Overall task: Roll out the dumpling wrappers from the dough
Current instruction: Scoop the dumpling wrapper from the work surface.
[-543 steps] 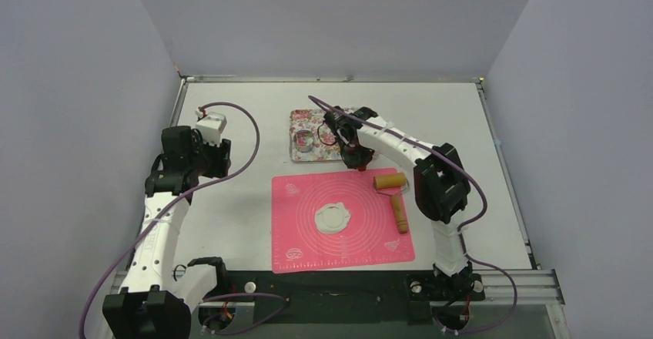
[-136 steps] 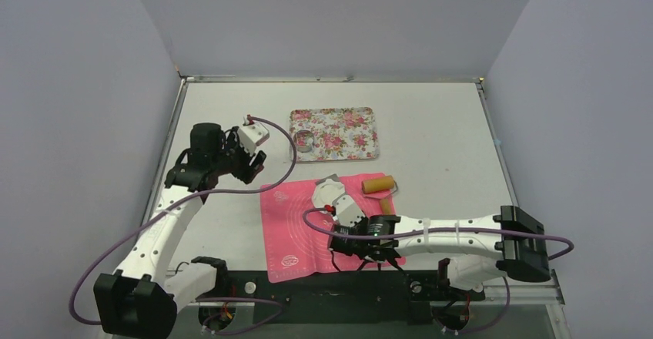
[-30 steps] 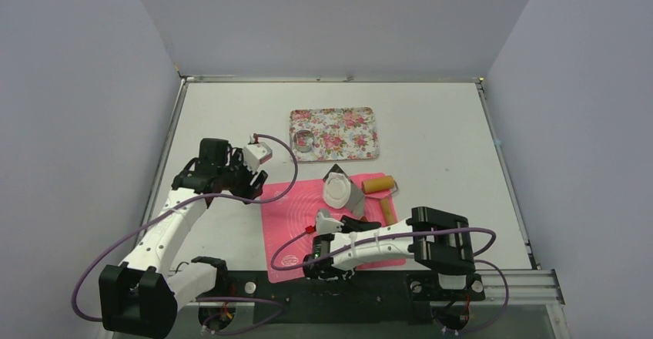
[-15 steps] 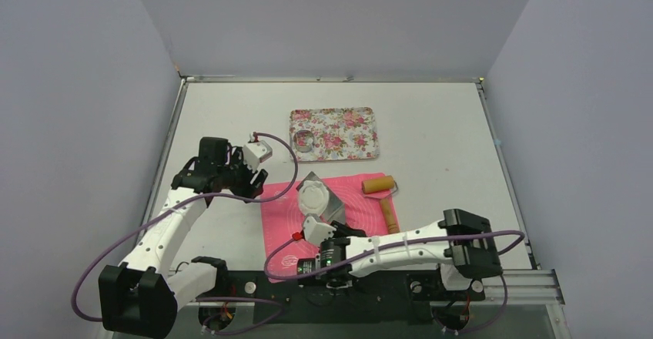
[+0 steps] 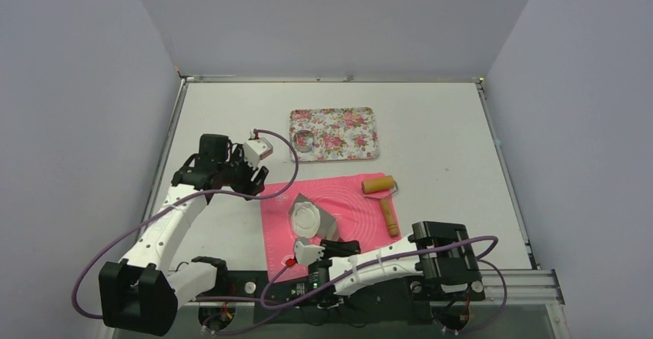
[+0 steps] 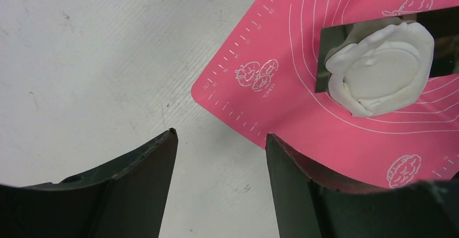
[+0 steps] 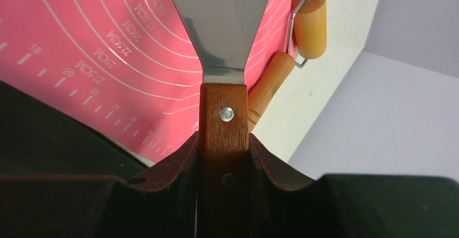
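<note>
The dough point(image 5: 305, 218) is a flattened white piece lying on the metal blade of a spatula point(image 5: 326, 222) over the pink mat point(image 5: 362, 216). In the left wrist view the flat round middle, a dumpling wrapper point(image 6: 381, 70), is ringed by a ragged dough rim point(image 6: 346, 94). My right gripper point(image 7: 223, 138) is shut on the spatula's wooden handle point(image 7: 223, 113), low at the mat's near edge. Beside the mat's left corner my left gripper point(image 6: 221, 138) stands open above bare table, holding nothing. I cannot tell whether the blade touches the mat.
A wooden rolling pin point(image 5: 381, 187) lies on the mat's far right corner. A floral tray point(image 5: 343, 135) sits behind the mat with a metal ring cutter point(image 5: 304, 140) on its left end. Grey walls close in the table on three sides.
My right gripper has carried the spatula and dough left and toward the near edge across the mat. The left arm has barely moved and its gripper stays open.
</note>
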`<state>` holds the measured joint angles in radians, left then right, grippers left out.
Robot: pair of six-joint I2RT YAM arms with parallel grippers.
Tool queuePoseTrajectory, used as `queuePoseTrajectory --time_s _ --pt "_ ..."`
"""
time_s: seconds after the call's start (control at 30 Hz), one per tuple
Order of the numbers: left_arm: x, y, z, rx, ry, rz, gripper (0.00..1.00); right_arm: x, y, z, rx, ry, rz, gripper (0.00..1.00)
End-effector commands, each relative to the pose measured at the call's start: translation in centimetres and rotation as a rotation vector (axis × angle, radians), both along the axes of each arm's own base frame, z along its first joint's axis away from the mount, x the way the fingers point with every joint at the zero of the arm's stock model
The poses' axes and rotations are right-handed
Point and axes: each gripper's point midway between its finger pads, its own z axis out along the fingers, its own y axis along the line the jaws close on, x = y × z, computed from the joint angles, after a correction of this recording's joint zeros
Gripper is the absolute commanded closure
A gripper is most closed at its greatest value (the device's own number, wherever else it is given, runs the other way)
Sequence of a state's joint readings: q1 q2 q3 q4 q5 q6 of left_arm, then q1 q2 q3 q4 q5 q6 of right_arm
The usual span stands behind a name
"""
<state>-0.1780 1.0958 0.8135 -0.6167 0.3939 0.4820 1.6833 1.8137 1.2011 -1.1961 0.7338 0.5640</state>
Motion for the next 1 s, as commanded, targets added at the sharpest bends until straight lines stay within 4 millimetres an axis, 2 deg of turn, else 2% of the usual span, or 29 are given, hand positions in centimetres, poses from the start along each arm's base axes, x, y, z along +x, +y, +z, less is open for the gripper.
queuePoseTrajectory --time_s 0.0,0.1,0.3,0.5,0.53,0.63,0.77,0.83,0.97 --pt "0.9 -0.8 2.2 -0.038 -0.063 -0.017 0.41 1.7 -1.0 0.8 -0.119 -0.11 0.009 1.0" --pt "0.8 -0.6 2.1 -0.03 -0.069 -0.012 0.41 2.0 -1.2 0.7 -0.131 -0.14 -0.012 1.0" --pt "0.8 -0.5 1.9 -0.023 -0.065 -0.012 0.41 3.2 -2.0 2.2 -0.127 -0.216 -0.07 1.0" --pt "0.8 -0.5 1.9 -0.024 -0.068 -0.013 0.41 5.2 -5.0 2.2 -0.173 -0.255 -0.178 1.0" --pt "0.8 -0.5 1.9 -0.022 -0.072 -0.012 0.41 5.3 -5.0 2.4 -0.162 -0.262 -0.18 1.0" --pt "0.8 -0.5 1.9 -0.019 -0.075 -0.015 0.41 5.0 -3.4 3.4 -0.085 -0.269 -0.151 1.0" --pt "0.8 -0.5 1.8 -0.021 -0.071 -0.017 0.41 3.4 0.8 6.3 0.071 -0.297 -0.006 1.0" --pt "0.8 -0.5 1.7 -0.022 -0.071 -0.016 0.41 3.1 1.9 8.0 0.128 -0.34 0.042 1.0" --pt "0.8 -0.5 1.8 -0.021 -0.077 -0.016 0.41 3.6 2.2 9.9 0.055 -0.451 0.127 1.0"
